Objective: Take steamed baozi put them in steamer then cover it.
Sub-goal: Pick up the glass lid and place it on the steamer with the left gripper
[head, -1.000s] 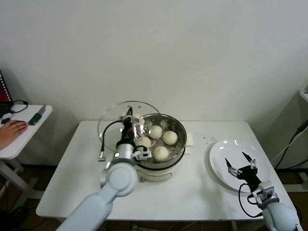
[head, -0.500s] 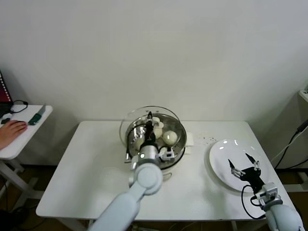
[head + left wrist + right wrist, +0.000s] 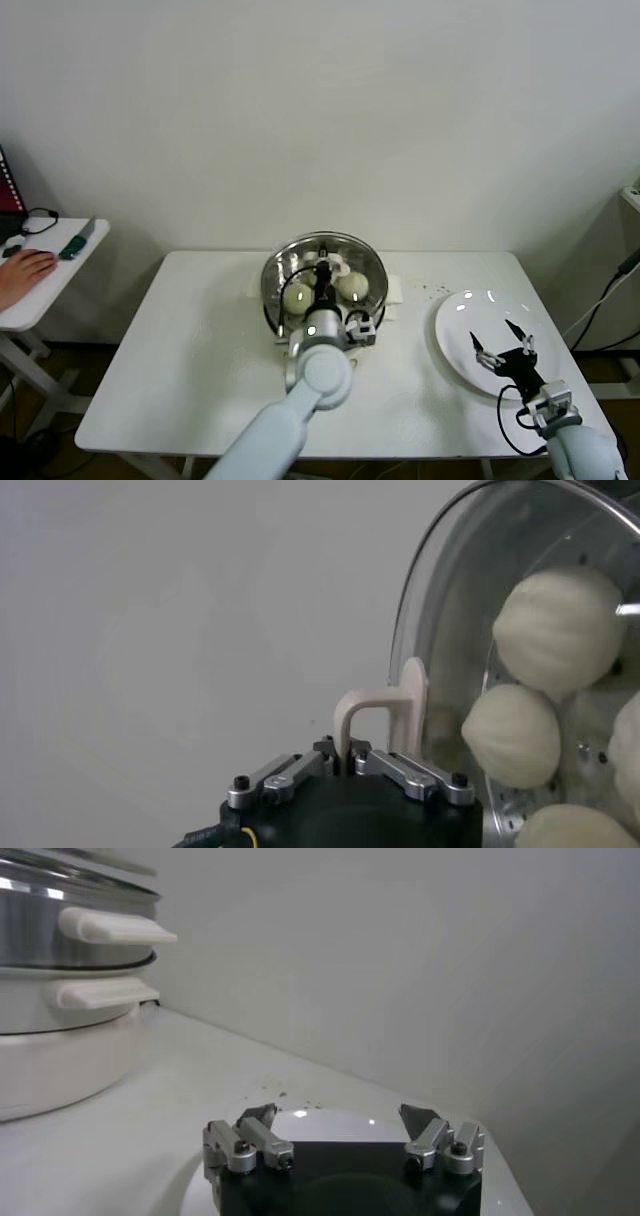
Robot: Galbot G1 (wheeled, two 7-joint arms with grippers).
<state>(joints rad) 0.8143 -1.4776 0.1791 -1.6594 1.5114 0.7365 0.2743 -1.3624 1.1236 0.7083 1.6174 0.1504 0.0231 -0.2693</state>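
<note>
Since the earlier frames the round clear glass cover (image 3: 322, 268) has been carried from the left to sit over the shiny stainless-steel steamer (image 3: 372, 300) at table centre, the cream-white steamed baozi (image 3: 297, 297) visible beneath it. Nearest, the right gripper (image 3: 503, 345) is held spread open over the flat white plate (image 3: 462, 325), well apart. The left gripper (image 3: 348, 751) is clamped on the cover's white oblong handle (image 3: 382, 708); the glass is judged rigid, slippery and breakable, best held there.
</note>
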